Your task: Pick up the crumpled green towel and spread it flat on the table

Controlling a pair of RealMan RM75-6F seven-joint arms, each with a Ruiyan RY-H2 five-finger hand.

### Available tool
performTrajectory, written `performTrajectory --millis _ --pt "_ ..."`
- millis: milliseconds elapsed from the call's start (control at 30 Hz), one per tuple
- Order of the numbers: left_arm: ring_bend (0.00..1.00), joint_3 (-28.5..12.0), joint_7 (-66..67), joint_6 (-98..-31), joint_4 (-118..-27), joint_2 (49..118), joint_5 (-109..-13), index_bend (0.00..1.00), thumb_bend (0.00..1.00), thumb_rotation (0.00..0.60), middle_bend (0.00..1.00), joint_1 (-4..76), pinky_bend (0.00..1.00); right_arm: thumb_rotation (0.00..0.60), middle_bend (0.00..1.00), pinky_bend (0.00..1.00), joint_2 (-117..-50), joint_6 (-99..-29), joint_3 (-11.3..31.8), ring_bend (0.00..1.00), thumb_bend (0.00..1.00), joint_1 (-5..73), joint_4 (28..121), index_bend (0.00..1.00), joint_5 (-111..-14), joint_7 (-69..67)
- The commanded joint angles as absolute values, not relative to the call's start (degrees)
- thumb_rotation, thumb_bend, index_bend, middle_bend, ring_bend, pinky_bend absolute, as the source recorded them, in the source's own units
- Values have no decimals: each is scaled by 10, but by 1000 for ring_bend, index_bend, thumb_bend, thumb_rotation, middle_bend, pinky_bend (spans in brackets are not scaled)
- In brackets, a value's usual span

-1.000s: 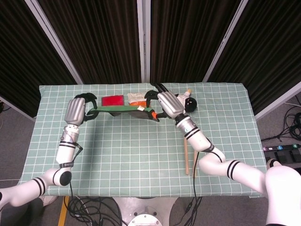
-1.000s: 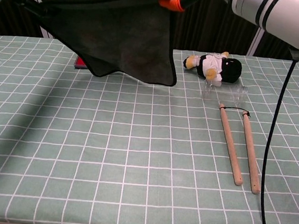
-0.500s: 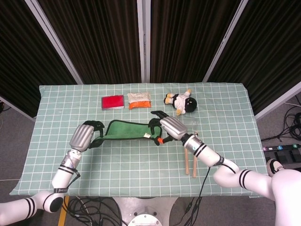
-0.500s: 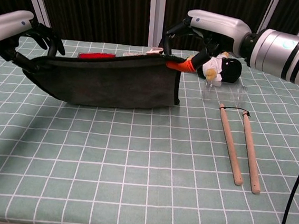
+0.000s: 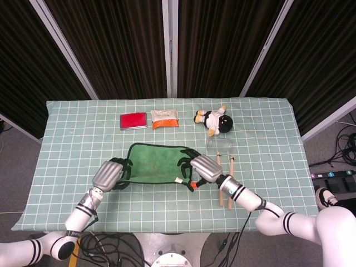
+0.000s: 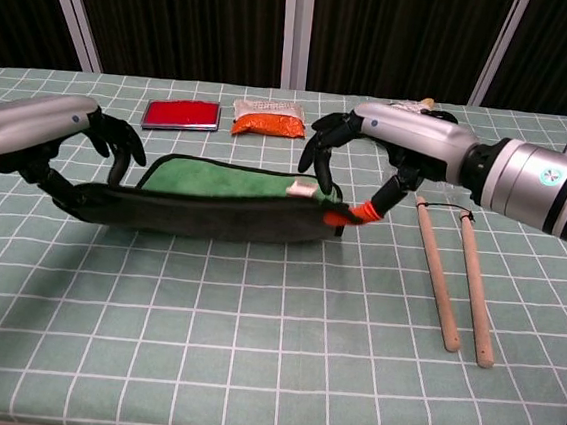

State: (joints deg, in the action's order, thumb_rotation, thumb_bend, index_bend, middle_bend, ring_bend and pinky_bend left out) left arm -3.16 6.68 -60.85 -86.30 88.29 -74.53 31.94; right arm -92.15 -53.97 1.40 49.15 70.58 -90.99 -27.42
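A rectangular table under a pale green cloth with a white grid (image 5: 261, 117) is filling both views, with dark pleated curtains (image 5: 117, 44) hanging behind it between white uprights. The right arm is reaching in low from four o'clock and the left arm from seven o'clock, both white with grey forearms. Between them the rumpled green towel (image 5: 156, 163) is lying mostly spread near the table's middle, its far part on the cloth and its near edge lifted into a dark fold in the chest view. The left hand (image 5: 111, 174) is pinching the towel's near corner at nine o'clock of it, fingers curled over the edge. The right hand (image 5: 196, 168) is pinching the corner at three o'clock, other fingers fanned apart. Just beside that hand two wooden sticks (image 6: 455, 274) are lying parallel. At twelve o'clock a black-and-white plush toy (image 5: 213, 119), an orange snack packet (image 5: 165, 117) and a flat red case (image 5: 133, 120) are sitting in a row.
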Motion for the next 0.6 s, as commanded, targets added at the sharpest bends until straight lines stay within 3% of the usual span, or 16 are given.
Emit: performTrajectory --millis 33,133,300,400,500,567,600 --pt "247 -22 84 -587 -885 871 -739 297 221 600 296 325 268 462 198 0 -926 -550 0 0 0 478 707 353 -917 -241" --pt "209 -22 87 -582 -898 866 -737 224 133 572 234 326 263 369 141 0 -922 -560 -2 0 0 468 719 217 -915 -218" --pt "199 -23 73 -589 -919 857 -746 194 80 442 209 321 261 340 118 0 -900 -571 2 0 0 457 753 168 -909 -196" --pt "198 -24 68 -596 -931 847 -753 192 59 411 209 318 261 335 117 0 -886 -579 4 0 0 453 770 168 -911 -181" --pt "198 -30 68 -604 -945 832 -747 192 52 408 209 313 261 334 117 0 -867 -590 7 0 0 446 792 167 -911 -165" --pt "198 -37 64 -610 -950 824 -737 192 52 470 209 309 261 365 121 0 -853 -599 11 0 0 440 806 177 -906 -154" --pt "198 -43 65 -617 -949 818 -727 192 53 528 209 304 261 416 128 0 -845 -610 16 0 0 432 816 189 -899 -140"
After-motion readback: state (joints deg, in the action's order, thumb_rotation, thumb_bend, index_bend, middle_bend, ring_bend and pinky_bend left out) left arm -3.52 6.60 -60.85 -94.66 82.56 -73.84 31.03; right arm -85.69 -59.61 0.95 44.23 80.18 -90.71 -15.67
